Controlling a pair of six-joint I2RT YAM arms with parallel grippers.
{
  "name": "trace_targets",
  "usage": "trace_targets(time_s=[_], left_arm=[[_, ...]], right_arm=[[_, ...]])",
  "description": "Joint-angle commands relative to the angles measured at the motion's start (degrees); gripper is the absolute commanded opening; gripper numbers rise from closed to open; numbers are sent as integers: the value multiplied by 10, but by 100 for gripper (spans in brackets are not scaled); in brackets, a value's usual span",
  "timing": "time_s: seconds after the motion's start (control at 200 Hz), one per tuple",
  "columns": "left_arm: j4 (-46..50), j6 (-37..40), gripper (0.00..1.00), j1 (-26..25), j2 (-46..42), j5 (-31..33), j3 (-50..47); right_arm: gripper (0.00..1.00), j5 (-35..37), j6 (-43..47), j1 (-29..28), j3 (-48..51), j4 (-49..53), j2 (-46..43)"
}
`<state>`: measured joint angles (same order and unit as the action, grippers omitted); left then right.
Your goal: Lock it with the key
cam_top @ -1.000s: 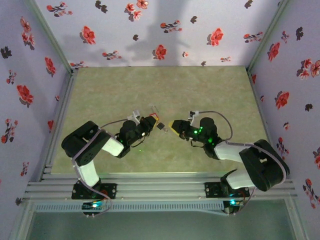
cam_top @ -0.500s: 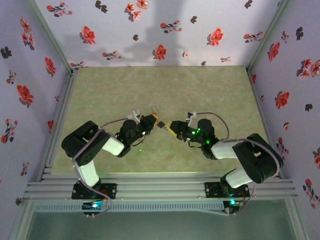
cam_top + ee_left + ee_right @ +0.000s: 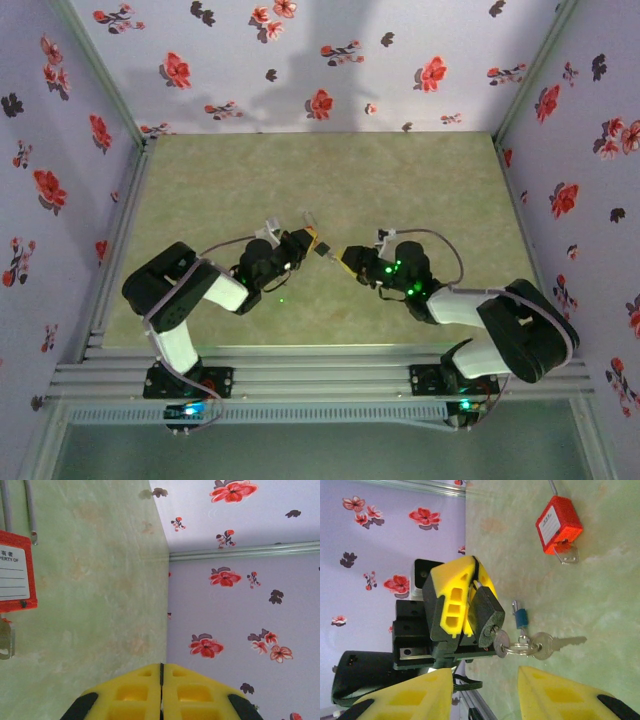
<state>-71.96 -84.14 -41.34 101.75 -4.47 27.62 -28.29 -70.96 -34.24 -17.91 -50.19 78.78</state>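
Top view looks steeply down, arm bases [image 3: 185, 382] along its lower edge. Both wrist views sit low and rolled sideways; the 2 share the red padlock [image 3: 559, 525].

Padlock [image 3: 559, 525] on table [image 3: 600, 580], apparently apart from key bunch [image 3: 540, 646].

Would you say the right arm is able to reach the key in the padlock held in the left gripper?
Probably yes: the right gripper is open, facing the key in the left gripper's padlock, nothing between.

Lab test booth; floral-papered walls [image 3: 320, 60]
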Motion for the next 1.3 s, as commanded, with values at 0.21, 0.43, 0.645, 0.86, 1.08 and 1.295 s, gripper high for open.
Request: trace_targets(time_s=[0.21, 0.43, 0.645, 0.86, 1.08, 1.295], left_arm=[[-24, 5, 0, -4, -19, 7, 11], [-25, 10, 0, -9, -20, 4, 11], [-26, 14, 0, -8, -22, 0, 6], [-27, 15, 0, -9, -23, -10, 9], [-27, 17, 0, -11, -24, -17, 11], [-27, 17, 0, -17, -28, -21, 15]], right_arm=[[38, 18, -4, -16, -5, -37, 34], [37, 19, -2, -14, -13, -48, 48], [37, 19, 25, 0, -12, -14, 26], [36, 11, 57, 1, -18, -1, 14], [36, 3, 79, 2, -23, -3, 10], [35, 6, 90, 1, -26, 4, 16]])
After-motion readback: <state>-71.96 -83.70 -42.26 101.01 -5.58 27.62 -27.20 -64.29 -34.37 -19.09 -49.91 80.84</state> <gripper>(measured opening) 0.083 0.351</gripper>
